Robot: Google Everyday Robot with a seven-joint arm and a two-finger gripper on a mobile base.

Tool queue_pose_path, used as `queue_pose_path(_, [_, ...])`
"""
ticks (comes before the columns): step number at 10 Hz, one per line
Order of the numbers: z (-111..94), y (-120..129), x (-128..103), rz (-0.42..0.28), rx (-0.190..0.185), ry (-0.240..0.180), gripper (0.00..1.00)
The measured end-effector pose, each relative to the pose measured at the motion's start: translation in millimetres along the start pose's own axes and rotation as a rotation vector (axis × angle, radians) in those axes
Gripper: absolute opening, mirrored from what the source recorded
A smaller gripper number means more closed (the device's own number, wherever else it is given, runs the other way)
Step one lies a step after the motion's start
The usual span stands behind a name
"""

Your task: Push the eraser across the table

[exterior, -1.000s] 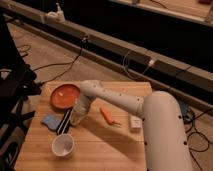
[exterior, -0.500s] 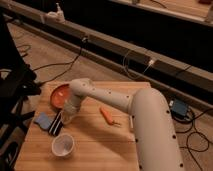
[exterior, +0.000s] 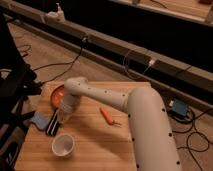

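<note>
So the eraser (exterior: 53, 124) is lying on the left part of the table (exterior: 95, 145), a dark bar running diagonally, with its left side right up against a small blue pad (exterior: 41, 120). The gripper (exterior: 64, 114) is down at the eraser's upper right end, and honestly I can't tell whether it's touching the bar or how its business end is set, it's all a blur of white there.

Just below the eraser is a white cup (exterior: 63, 145), standing upright, near but not touching. The orange plate (exterior: 58, 94) sits behind the gripper, half hidden by the arm (exterior: 125, 105). An orange pen-like tool (exterior: 109, 116) lies mid-table, well apart from everything else.

The table is light wooden planks, and around it there's a brownish floor with black cables (exterior: 60, 65) snaking about and a long dark rail (exterior: 125, 50) running across the back.

Compared to half a second ago, the arm has swung further left; the eraser now sits closer to the cup.

Room-wise: the pad is close to the left edge, so not much space that way. To the right of the cup there's open wood.
</note>
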Motion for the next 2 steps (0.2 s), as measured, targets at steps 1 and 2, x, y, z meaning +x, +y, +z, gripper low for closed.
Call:
queue_pose_path(1, [-2.1,4.0,4.3,0.010,-0.002,0.007,0.05])
queue_pose_path(2, [-1.4,2.0,2.0,0.007,-0.001,0.004,0.05])
